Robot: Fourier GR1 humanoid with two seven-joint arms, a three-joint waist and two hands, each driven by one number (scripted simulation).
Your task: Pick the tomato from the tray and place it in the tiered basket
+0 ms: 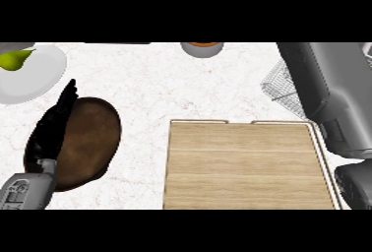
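My right forearm crosses the wire tiered basket, its hand out of sight, so that grip is unknowable. The wooden tray beside it shows no tomato. My left hand rests fingers straight. Risk: a blind release missing the basket. No writing legible.

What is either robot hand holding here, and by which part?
It cannot be told. The left robot hand rests open over a brown oval object, holding nothing. The right forearm reaches over the wire basket; its hand is hidden.
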